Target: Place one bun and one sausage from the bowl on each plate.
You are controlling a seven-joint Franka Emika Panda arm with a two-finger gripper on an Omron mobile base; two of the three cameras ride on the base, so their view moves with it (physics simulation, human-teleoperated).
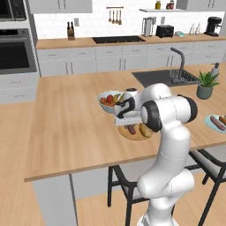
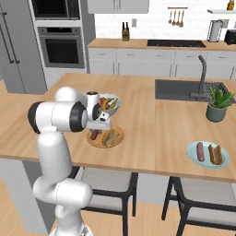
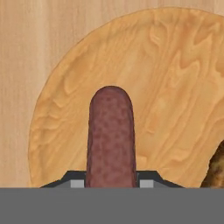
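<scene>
The gripper is closed on a sausage, one dark finger on each side of its near end, and the reddish-brown cylinder reaches out from the jaws over the tan-orange plate. From the hand camera the sausage lies above the plate's wood-grained face, well inside its rim; whether it touches the face cannot be told. At the plate's edge on the right of that view, the golden-brown end of a bun shows.

From the right base camera the same tan-orange plate sits on the wooden island counter, under the arm's hand, with the bun lying on it beside the sausage. Just beyond this plate stands the pale fruit bowl. Well away from the tan-orange plate, along the counter's near edge toward the potted plant, the pale blue-green plate carries a sausage and a bun lying side by side. The sink is set into the counter beyond the tan-orange plate, on the potted plant's side.
</scene>
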